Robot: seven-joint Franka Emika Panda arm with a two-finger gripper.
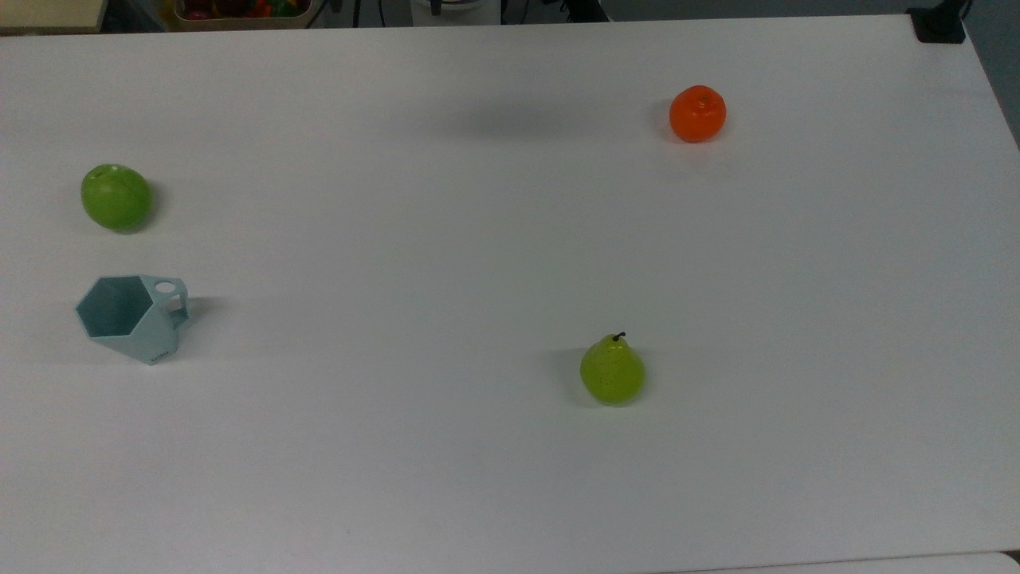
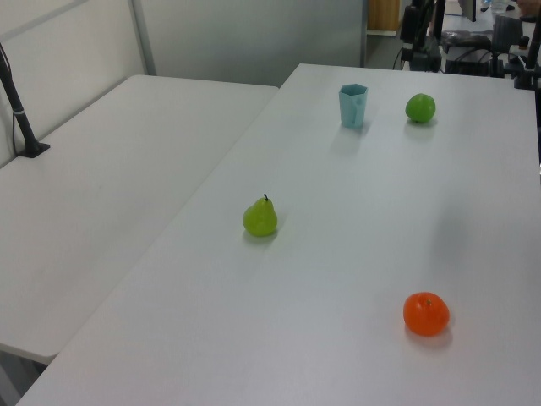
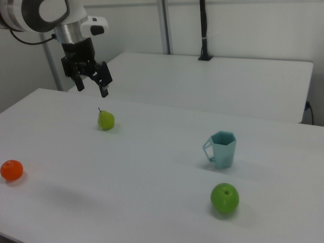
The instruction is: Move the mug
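The pale blue-teal mug (image 1: 131,317) stands upright on the white table (image 1: 494,263) near the top view's left edge, its handle toward the top view's right. It also stands at the far end in the left view as the mug (image 2: 353,105) and at mid-right in the right view as the mug (image 3: 221,149). My gripper (image 3: 92,85) hangs high above the table at the right view's upper left, open and holding nothing, far from the mug.
A green apple (image 1: 115,197) lies close to the mug. A green pear (image 1: 612,371) stands mid-table and an orange (image 1: 697,113) sits toward the top view's upper right. A second white table (image 2: 110,194) adjoins in the left view.
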